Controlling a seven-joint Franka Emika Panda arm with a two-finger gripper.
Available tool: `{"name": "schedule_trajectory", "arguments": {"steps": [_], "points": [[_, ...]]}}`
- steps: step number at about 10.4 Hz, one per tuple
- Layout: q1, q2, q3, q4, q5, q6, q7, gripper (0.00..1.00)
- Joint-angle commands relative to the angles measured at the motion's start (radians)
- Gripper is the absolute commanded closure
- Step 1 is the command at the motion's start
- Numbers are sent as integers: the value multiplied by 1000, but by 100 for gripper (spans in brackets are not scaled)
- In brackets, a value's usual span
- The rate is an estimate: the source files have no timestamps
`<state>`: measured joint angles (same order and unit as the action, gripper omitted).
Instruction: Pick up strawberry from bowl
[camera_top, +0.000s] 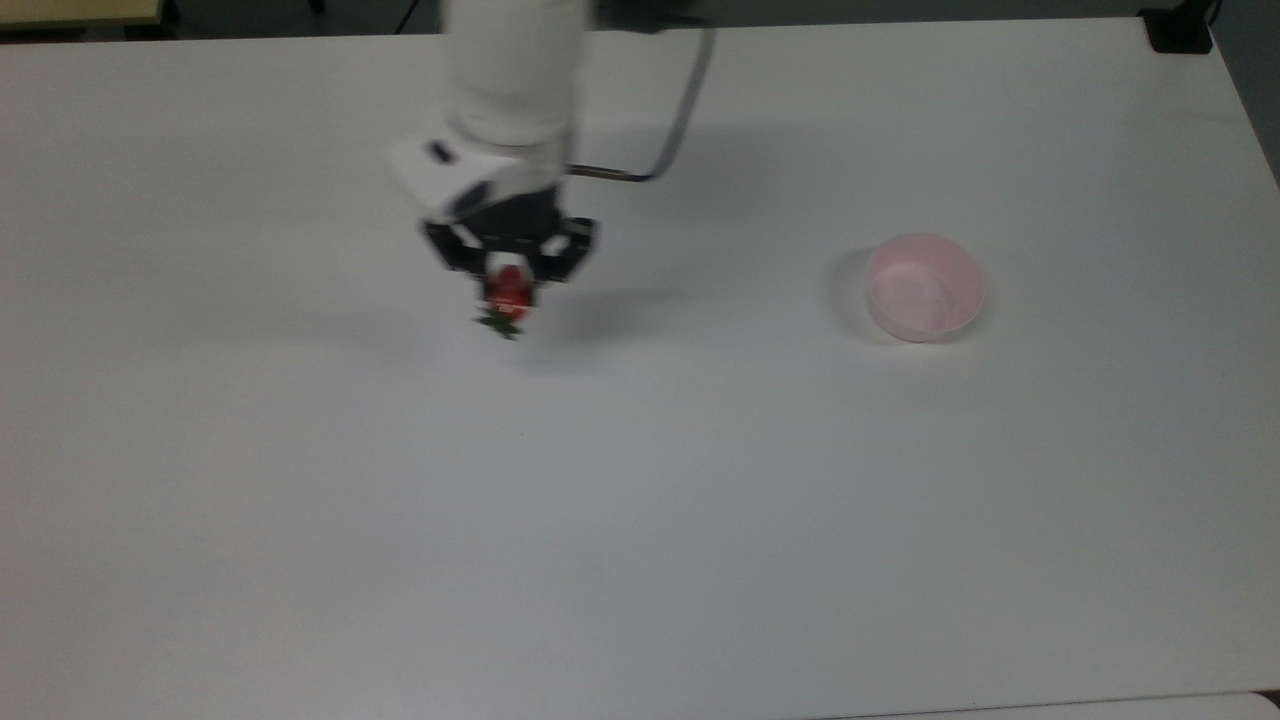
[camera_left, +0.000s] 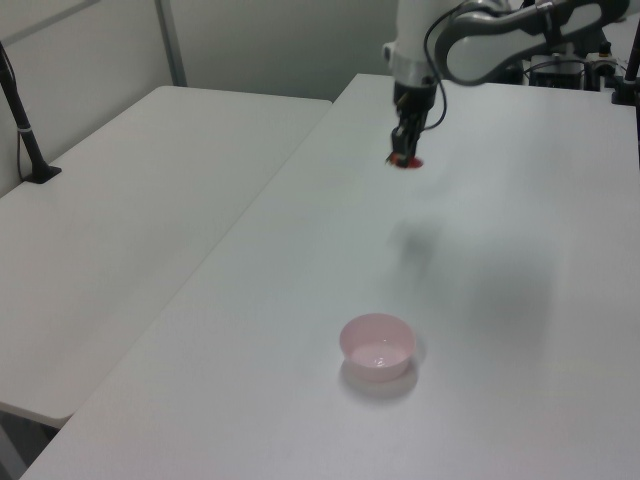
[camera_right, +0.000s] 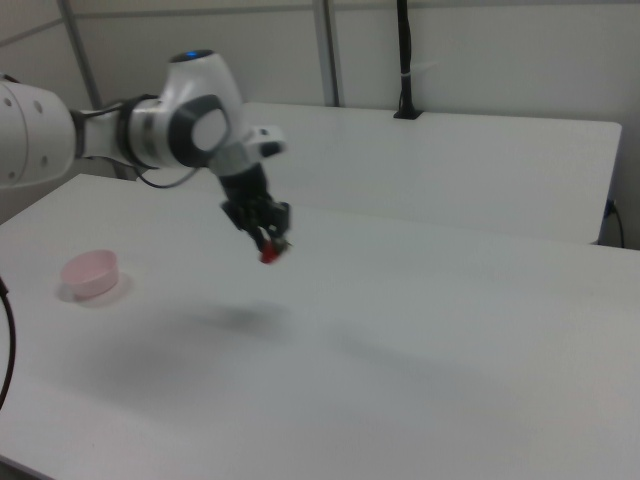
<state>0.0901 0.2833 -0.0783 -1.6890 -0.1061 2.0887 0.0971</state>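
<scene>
1. White table (camera_top: 640, 520) takes up most of the top view; a second white table (camera_left: 130, 210) stands beside it on the left view's left, and pale wall panels rise behind.
2. Gripper (camera_top: 507, 283) is clenched on the strawberry (camera_top: 506, 296), its black fingers pressing the red fruit from both sides.
3. Strawberry hangs with its green cap pointing down, toward the top view's bottom edge.
4. In the right view the gripper (camera_right: 270, 243) and strawberry (camera_right: 270, 255) are lifted clear of the table, with a soft shadow lying on the surface below them.
5. In the left view the strawberry (camera_left: 405, 160) shows as a small red spot at the gripper (camera_left: 406, 150) tip.
6. Bowl (camera_top: 925, 288) sits on the table well apart from the gripper, toward the top view's right; it is pink and holds nothing.
7. In the left view the bowl (camera_left: 377, 346) lies near the bottom of the frame, and in the right view the bowl (camera_right: 91, 272) lies at the right view's left.
8. Arm (camera_right: 150, 125) reaches in from the right view's left, white with grey joints, and a dark cable (camera_top: 680, 120) loops beside the wrist.
</scene>
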Motion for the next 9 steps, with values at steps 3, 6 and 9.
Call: {"name": "schedule_trajectory", "arguments": {"steps": [3, 6, 9], "points": [[-234, -56, 6, -162, 0, -10, -285, 73], [-276, -12, 6, -219, -3, 110, -296, 73], [-279, 22, 5, -230, -6, 177, -284, 62]]}}
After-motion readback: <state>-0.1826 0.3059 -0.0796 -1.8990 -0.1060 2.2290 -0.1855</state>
